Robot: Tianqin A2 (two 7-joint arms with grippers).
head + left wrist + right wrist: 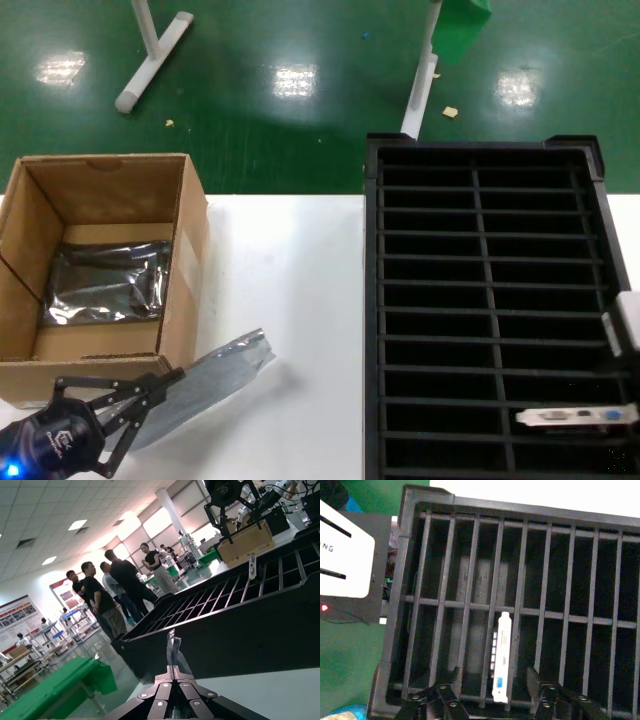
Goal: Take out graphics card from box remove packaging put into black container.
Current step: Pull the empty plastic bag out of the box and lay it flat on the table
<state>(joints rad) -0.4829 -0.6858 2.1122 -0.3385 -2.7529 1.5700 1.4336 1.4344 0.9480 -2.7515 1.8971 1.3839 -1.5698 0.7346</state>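
The black container (486,300) is matte black, its thin ribs forming a grid of slots, with the graphics card (577,416) showing a pale silver bracket with a blue port in a near slot. Left of the container, the box (98,270) is brown cardboard holding a dark glossy bag (107,283), beside silver-grey crinkled packaging (205,378) on the white worktop (290,300). Beyond the container lies a glossy green floor (300,80).

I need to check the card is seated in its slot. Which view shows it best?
The right wrist view: the graphics card stands in a slot of the black container. Head view shows its bracket; left wrist only a distant sliver.

Left claw (172,672) pinching packaging (174,650)
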